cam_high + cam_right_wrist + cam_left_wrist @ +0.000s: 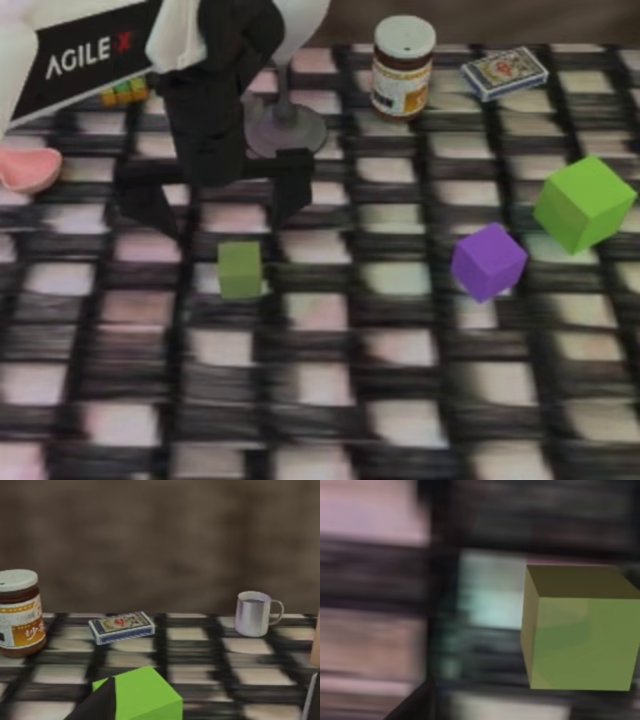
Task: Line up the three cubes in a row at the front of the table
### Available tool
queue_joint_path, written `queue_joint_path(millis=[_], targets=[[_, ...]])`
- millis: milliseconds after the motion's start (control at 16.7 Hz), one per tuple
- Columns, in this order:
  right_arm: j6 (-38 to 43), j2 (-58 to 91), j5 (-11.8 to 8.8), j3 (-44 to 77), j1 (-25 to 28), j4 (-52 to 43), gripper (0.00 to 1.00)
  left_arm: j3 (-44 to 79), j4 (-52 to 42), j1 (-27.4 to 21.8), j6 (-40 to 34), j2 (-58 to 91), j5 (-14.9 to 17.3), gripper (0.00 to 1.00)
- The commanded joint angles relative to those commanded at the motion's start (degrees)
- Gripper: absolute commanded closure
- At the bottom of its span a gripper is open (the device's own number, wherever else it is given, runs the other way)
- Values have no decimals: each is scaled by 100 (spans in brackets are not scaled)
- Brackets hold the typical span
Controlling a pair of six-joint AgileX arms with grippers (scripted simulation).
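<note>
On the woven black and pale pinkish-white checked table (330, 400), the small dull olive-green cube (240, 269) sits left of centre, resting flat and free of any grip. My left gripper (220, 205) hangs over the table just behind that cube, its two dark fingers spread wide apart with nothing between them; the left wrist view shows the same olive cube (580, 630) close below the camera, apart from the one dark finger edge visible there. Toward the right, the medium purple cube (488, 261) stands turned at an angle to the grid, and just beyond it, nearer the right edge, the larger bright lime-green cube (584, 203) is likewise turned; the two are near each other but not touching. My right arm does not appear in the top view; its wrist view shows the lime-green cube (145, 695) close beneath it, and I cannot tell whether that gripper is open or closed. Along the back of the table stand a brown jar with a white lid (403, 67) and a blue flat card box (505, 72). A metal mug (255, 613) shows in the right wrist view.
</note>
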Motion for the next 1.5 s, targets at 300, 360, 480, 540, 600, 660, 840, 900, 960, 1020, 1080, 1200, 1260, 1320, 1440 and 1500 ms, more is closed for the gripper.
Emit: queue_joint_path(millis=[300,360,480,540,600,660,840,900,960,1020,1080,1200,1260,1320,1440,1500], targets=[[0,0,0,0,0,0,0,-433,673,-13,15,248,-1,0],[0,0,0,0,0,0,0,-581,947,-14,14,342,0,0],[0,0,0,0,0,0,0,-864,1426,-17,15,517,2,0],[0,0,0,0,0,0,0,-968,1580,-19,13,588,2,0],[0,0,0,0,0,0,0,-1034,1672,-21,12,639,3,0],[0,0,0,0,0,0,0,-1056,1703,-22,11,658,3,0],[0,0,0,0,0,0,0,-1056,1703,-22,11,658,3,0],[0,0,0,0,0,0,0,-1056,1703,-22,11,658,3,8],[0,0,0,0,0,0,0,-1056,1703,-22,11,658,3,15],[0,0,0,0,0,0,0,-1056,1703,-22,11,658,3,23],[0,0,0,0,0,0,0,-1056,1703,-22,11,658,3,30],[0,0,0,0,0,0,0,-1056,1703,-22,11,658,3,45],[0,0,0,0,0,0,0,-1056,1703,-22,11,658,3,53],[0,0,0,0,0,0,0,-1056,1703,-22,11,658,3,60],[0,0,0,0,0,0,0,-1056,1703,-22,11,658,3,75],[0,0,0,0,0,0,0,-1056,1703,-22,11,658,3,83]])
